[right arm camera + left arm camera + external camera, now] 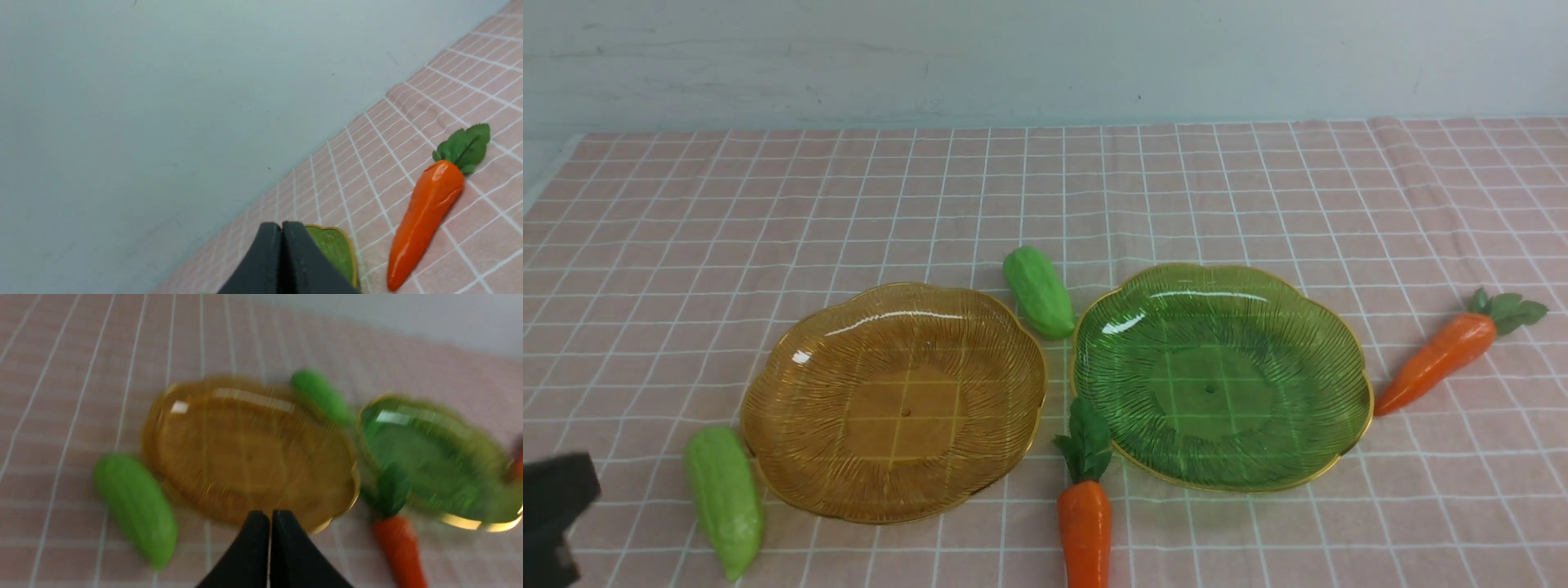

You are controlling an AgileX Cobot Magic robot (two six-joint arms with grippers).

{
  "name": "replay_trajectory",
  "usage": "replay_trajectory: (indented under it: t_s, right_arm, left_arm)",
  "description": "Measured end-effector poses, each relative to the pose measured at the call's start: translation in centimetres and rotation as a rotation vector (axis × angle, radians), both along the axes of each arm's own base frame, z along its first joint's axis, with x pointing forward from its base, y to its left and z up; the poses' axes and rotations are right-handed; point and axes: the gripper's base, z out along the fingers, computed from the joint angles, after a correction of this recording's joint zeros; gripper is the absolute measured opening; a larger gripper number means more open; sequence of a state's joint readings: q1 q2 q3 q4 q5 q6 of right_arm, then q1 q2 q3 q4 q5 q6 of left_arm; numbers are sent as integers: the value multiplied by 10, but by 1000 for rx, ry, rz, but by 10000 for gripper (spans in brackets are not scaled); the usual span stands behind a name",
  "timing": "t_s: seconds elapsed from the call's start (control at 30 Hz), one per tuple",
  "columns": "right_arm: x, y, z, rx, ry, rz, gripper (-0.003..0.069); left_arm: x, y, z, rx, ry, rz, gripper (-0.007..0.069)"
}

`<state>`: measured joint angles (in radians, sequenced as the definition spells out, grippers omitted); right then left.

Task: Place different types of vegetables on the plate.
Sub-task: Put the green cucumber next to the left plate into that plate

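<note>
Unmarked amber plate (894, 408) and green plate (1217, 392), both end effectors (270, 516) (282, 226) clenched, without readable writing.

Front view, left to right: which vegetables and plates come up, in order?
Green gourd at the left, amber plate, another green gourd between the plates' far edges, carrot lying between the plates' near edges, green plate, carrot at the right.
</note>
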<state>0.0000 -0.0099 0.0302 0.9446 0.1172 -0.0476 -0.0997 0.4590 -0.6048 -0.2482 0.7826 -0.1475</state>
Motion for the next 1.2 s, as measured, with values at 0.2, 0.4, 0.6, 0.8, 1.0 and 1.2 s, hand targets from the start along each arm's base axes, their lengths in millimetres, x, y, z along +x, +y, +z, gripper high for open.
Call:
replay_trajectory:
  t_s: [0.2, 0.4, 0.6, 0.8, 1.0, 1.2]
  right_arm:
    - [0, 0, 0, 51, 3, 7, -15]
    - [-5, 15, 15, -71, 37, 160, -15]
    - [-14, 29, 73, -303, 76, 334, -15]
    - [12, 36, 110, -572, 429, 554, -15]
    - [21, 35, 105, -606, 514, 593, -14]
    - [21, 35, 106, -609, 510, 591, -14]
  left_arm:
    - [45, 2, -34, 144, 410, -2, -3]
    - [87, -1, -63, 160, 544, 10, -3]
    - [115, -4, -84, 143, 583, 36, -3]
    - [137, -5, -112, 159, 636, 32, 47]
    - [146, -6, -127, 177, 667, 24, 269]
    - [152, -4, -137, 215, 681, 15, 539]
